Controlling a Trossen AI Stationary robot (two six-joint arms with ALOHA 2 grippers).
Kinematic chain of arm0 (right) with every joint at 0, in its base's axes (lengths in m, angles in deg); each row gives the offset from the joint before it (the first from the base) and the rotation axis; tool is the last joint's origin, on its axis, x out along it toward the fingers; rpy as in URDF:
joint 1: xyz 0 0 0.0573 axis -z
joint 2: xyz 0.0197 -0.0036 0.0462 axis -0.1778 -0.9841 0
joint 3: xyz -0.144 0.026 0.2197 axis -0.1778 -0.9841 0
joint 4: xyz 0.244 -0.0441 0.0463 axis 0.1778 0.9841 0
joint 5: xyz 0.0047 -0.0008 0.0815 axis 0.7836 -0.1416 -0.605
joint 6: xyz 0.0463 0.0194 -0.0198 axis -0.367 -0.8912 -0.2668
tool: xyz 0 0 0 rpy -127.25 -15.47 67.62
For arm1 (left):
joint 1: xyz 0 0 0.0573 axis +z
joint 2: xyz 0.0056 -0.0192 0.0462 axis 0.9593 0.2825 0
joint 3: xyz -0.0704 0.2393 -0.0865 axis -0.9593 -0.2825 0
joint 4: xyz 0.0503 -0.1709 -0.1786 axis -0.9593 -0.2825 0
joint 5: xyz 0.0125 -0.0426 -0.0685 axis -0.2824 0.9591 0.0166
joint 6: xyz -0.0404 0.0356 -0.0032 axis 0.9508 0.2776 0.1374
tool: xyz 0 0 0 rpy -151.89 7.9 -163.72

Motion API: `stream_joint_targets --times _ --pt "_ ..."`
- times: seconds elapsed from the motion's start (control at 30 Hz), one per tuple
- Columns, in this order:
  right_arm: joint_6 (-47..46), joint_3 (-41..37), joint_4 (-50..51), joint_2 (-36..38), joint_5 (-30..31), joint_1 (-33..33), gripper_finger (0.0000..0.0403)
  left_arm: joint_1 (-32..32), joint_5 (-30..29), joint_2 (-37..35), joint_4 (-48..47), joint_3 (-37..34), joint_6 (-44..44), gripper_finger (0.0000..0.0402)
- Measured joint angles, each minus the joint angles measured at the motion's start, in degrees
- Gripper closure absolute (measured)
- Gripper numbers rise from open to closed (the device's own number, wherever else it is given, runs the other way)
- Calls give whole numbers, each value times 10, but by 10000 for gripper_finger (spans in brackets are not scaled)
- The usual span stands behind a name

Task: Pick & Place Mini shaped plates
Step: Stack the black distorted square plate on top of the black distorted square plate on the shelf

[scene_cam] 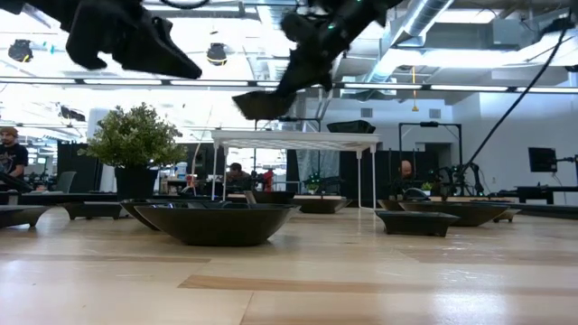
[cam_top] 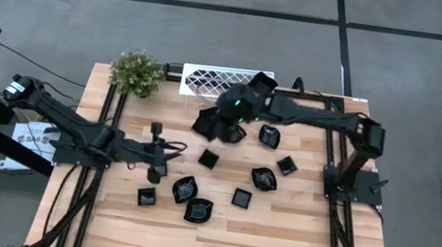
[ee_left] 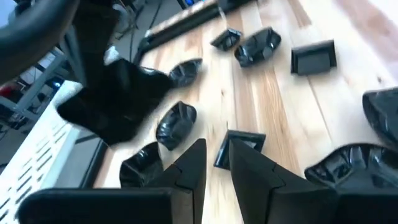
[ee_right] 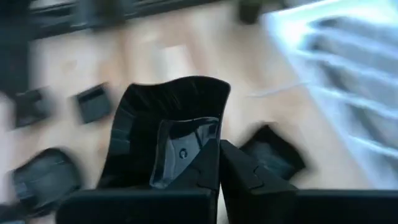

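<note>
Mini shaped plates [cam_top: 264, 179] lie scattered over the table [cam_top: 292, 237]. The right end effector [ee_right: 214, 163] pinches one plate [ee_right: 165, 121] by its rim, aloft beside the white rack [cam_top: 218, 81], presumably for carrying. The left end effector [ee_left: 217, 163] hovers slightly parted, empty, above other plates.

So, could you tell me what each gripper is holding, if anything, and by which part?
The right gripper is shut on a black wavy-rimmed plate, pinching its rim, lifted above the table. The left gripper holds nothing.
</note>
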Motion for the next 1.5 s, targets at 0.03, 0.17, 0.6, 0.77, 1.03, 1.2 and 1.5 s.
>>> stream_joint_targets --times 0.03,0.17,0.6,0.77,1.03,1.2,1.5 --pt "2 0 6 12 12 13 403 0 0 -9 -2 0 3 329" --pt "-9 0 19 68 42 68 403 0 0 -45 -1 0 30 331" --pt "-121 -75 27 157 67 268 403 0 0 -83 -3 0 93 335" --pt "-144 -117 26 164 50 313 403 0 0 -82 -4 0 93 335" --pt "-133 -121 16 164 19 305 403 0 0 -82 -4 0 93 335" --pt "-118 -121 17 164 5 299 403 0 0 -82 -4 0 93 335" --pt "-99 -121 26 164 -30 302 403 0 0 -82 -4 0 93 335"
